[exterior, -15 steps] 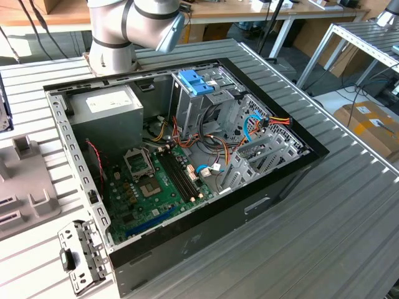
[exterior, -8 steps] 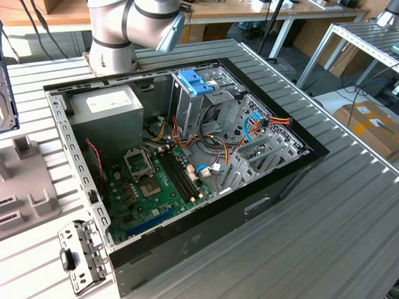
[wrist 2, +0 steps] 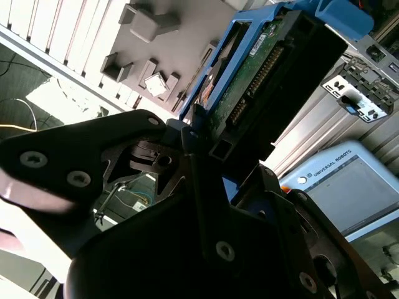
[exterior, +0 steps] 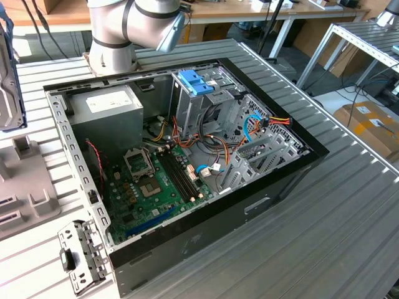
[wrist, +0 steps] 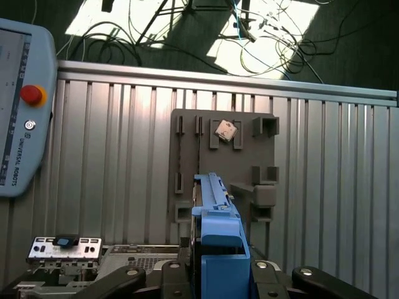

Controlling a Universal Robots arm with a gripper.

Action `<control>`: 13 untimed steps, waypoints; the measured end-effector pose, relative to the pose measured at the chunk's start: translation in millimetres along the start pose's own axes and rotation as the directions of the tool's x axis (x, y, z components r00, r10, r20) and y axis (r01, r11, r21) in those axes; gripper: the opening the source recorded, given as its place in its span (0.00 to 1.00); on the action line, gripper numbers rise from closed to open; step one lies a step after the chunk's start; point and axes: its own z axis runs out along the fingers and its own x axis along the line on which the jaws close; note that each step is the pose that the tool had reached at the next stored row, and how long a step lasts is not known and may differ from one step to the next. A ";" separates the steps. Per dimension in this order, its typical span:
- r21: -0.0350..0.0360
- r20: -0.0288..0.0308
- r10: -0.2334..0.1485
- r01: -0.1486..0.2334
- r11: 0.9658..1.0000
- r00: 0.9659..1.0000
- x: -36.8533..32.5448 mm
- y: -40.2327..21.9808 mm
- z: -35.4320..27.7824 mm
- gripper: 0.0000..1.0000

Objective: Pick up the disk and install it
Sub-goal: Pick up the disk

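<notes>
Disk [wrist: 215, 215] clamped edge-on in closed fingers [wrist 2: 201, 180], held above fixture [wrist: 224, 149]. Best done square: rails lined up with cage [exterior: 215, 103], grip firm so it can't twist.

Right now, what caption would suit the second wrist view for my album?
The gripper holds the blue-railed disk by one end, with the grey fixture plate behind.

Disk [exterior: 7, 78] partly past exterior view's left edge
</notes>
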 end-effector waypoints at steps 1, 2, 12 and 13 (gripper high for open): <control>0.000 0.000 0.000 0.000 1.000 1.000 0.0 -0.8 -0.1 0.36; 0.000 0.000 0.000 0.000 1.000 1.000 0.1 -2.1 -0.2 0.36; 0.000 0.000 0.000 0.000 1.000 1.000 1.2 -15.0 -0.9 0.36; 0.000 0.000 0.000 0.000 1.000 1.000 1.3 -16.2 -1.0 0.36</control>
